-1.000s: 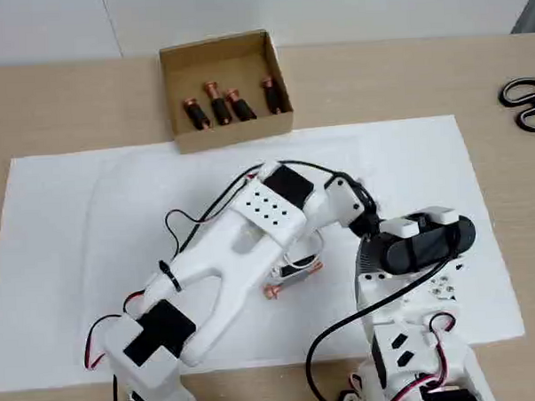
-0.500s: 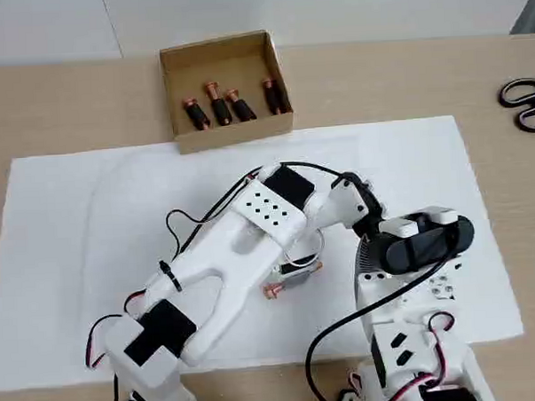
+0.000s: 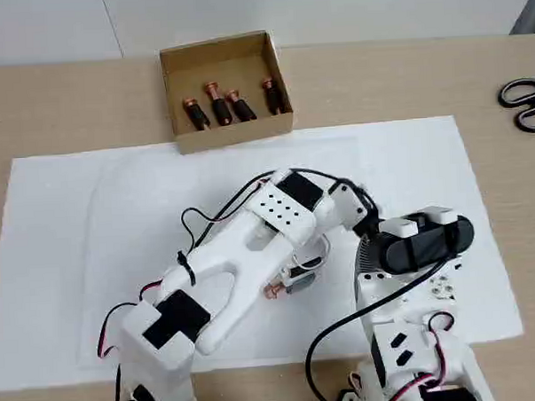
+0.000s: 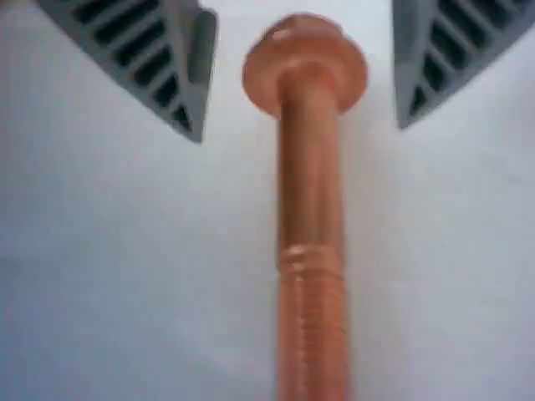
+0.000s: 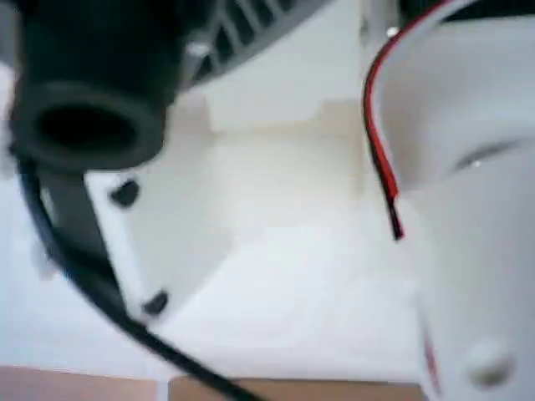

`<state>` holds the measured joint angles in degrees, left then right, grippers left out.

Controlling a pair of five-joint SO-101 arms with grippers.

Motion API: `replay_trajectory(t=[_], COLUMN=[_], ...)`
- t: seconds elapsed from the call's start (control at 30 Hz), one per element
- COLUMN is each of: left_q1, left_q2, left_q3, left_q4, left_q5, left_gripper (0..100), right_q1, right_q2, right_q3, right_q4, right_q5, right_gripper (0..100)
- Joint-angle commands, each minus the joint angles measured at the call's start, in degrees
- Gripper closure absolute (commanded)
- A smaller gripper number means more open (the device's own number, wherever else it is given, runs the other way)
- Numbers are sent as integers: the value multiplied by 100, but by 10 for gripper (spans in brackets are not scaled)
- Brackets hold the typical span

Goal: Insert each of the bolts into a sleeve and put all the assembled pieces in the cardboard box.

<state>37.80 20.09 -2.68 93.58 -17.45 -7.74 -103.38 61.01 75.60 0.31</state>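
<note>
Paper (image 3: pixel 90 208) covers the tan table (image 3: pixel 68 103), cardboard box (image 3: pixel 234 135) at its edge.

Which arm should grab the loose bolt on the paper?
Likely left. The left gripper has open jaws flanking the bolt on the paper; the right arm holds a sleeve.

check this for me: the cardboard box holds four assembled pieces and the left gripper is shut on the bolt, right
Not quite. The left gripper is open: in the left wrist view its fingers stand either side of the bolt without touching it. The cardboard box does hold four assembled pieces.
</note>
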Motion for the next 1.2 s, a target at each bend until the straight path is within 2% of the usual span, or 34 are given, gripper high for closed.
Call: replay_trajectory(t=[0.0,0.43,0.6,0.83,0.97,1.17], left_q1=[26,0,-9,9,-18,-123], left_q2=[9,589,589,536,527,563], left_q3=[-207,-215,-391,-875,-1411,-1209], left_q4=[-105,-132,-88,404,703,695], left_q5=[114,255,387,334,-255,-1486], left_gripper=[852,854,1000,994,994,994], right_q1=[57,57,57,57,57,198], right_q2=[-66,-66,-66,-66,-66,-66], right_q3=[-35,-35,-44,-44,-44,-53], right_q4=[-110,-110,-101,-101,-101,-101], right_q5=[26,26,26,35,35,44], right_gripper=[995,995,995,995,995,995])
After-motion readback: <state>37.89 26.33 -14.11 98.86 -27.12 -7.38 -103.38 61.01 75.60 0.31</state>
